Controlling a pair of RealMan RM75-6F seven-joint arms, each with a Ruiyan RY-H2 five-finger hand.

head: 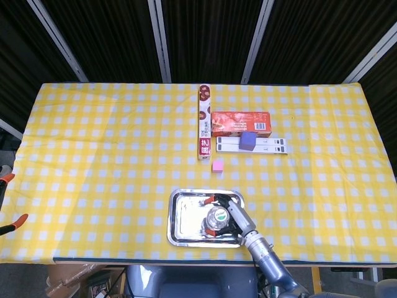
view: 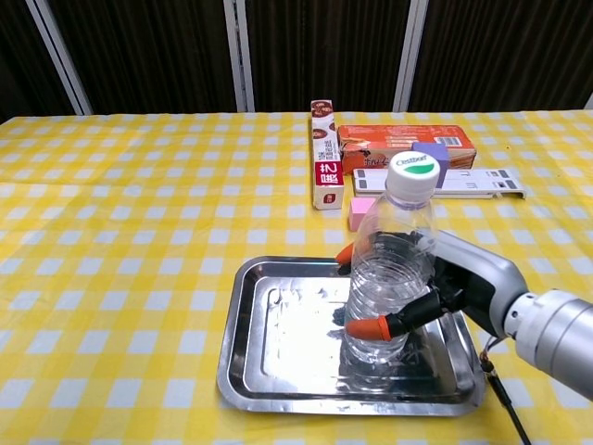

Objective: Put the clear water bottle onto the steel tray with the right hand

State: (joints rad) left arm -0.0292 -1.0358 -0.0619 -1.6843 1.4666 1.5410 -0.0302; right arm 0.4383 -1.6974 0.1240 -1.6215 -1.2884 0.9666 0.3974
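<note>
The clear water bottle [view: 390, 271] with a white and green cap stands inside the steel tray [view: 278, 326], its top leaning a little to the right. My right hand [view: 459, 283] is open around its lower body from the right, with orange fingertips [view: 368, 327] spread apart. From the head view the bottle [head: 216, 216] shows cap-up in the right half of the tray [head: 180, 218], with my right hand [head: 234, 217] beside it. Only two spread orange fingertips of my left hand [head: 8, 198] show at the far left edge, holding nothing.
Behind the tray lie a small pink cube [view: 361, 211], a long cling-film box [view: 322, 158], a red carton [view: 398, 139], a purple cube [view: 435, 153] and a white strip [view: 463, 181]. The table's front edge is just in front of the tray's near rim.
</note>
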